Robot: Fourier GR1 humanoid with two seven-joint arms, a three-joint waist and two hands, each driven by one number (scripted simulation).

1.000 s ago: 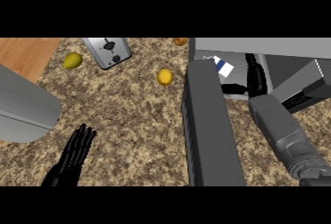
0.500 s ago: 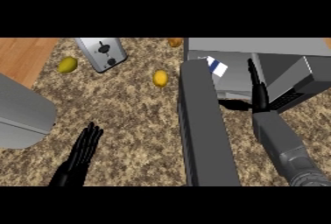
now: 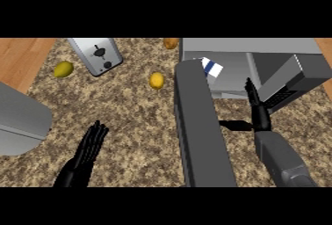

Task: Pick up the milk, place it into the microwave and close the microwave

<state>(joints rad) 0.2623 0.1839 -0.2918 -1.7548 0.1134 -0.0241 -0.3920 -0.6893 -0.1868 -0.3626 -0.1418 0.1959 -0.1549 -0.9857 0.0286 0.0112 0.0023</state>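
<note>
Head view: milk (image 3: 211, 67) inside microwave (image 3: 259, 48)

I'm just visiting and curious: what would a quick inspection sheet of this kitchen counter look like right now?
Surface: speckled stone counter, wooden floor beyond.
Job's things: milk carton inside the microwave; microwave door open.
Clutter: toaster; two yellow fruits, another item at the far edge; grey object at left.
Hands: left hand open, resting; right hand open, fingers straight, near the microwave opening.
Cables: nothing seen.
Surroundings: nothing seen.

Speckled stone counter (image 3: 136, 118), brushed-metal toaster (image 3: 97, 55), matt grey microwave (image 3: 259, 48)
</note>
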